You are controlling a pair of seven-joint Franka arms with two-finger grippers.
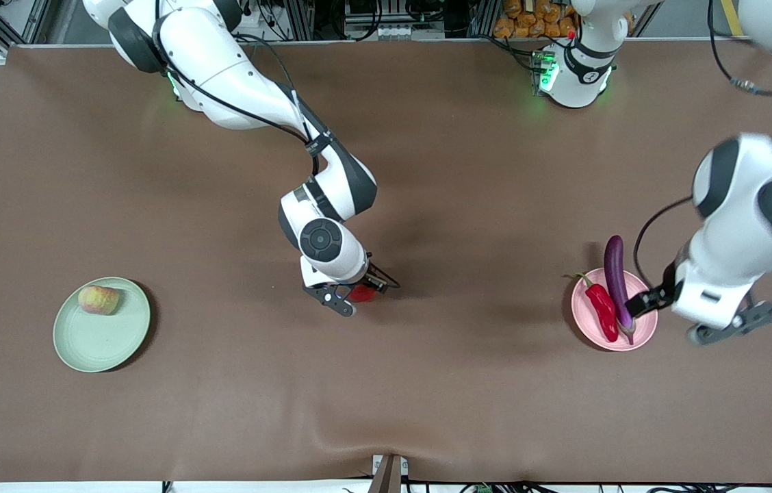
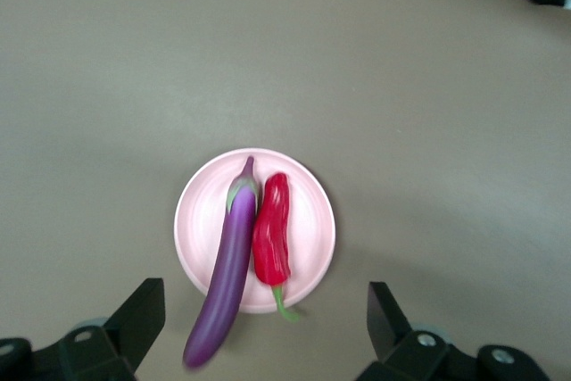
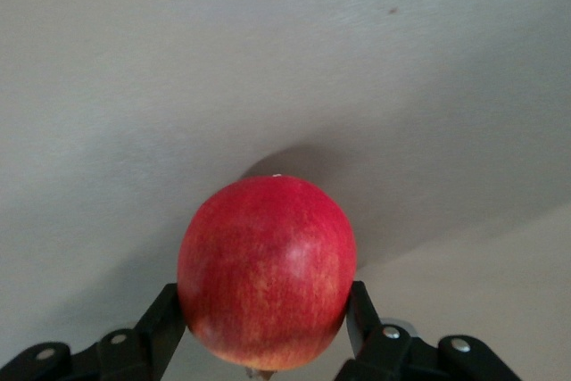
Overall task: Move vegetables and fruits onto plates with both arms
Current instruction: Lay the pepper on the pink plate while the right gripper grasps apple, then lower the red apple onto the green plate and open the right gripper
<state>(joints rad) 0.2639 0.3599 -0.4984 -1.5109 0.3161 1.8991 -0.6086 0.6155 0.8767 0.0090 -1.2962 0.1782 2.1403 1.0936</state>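
On your screen's near-left corner, the green plate carries 1 apple at the rim farther from the camera. At mid-table, the right gripper is clamped on the red fruit, a finger pressed to each flank, low over the bare cloth. The green plate lies well apart from it, toward the right arm's end and slightly nearer the camera, so that is the way the carry has to run. The right arm reaches out from its base, elbow bent, wrist pointing down. At the left arm's end, the pink plate holds the eggplant and chili side by side, the eggplant's long axis running toward the bases and overhanging the rim. The left gripper hangs above that plate, fingers apart and empty; the left arm is moving.
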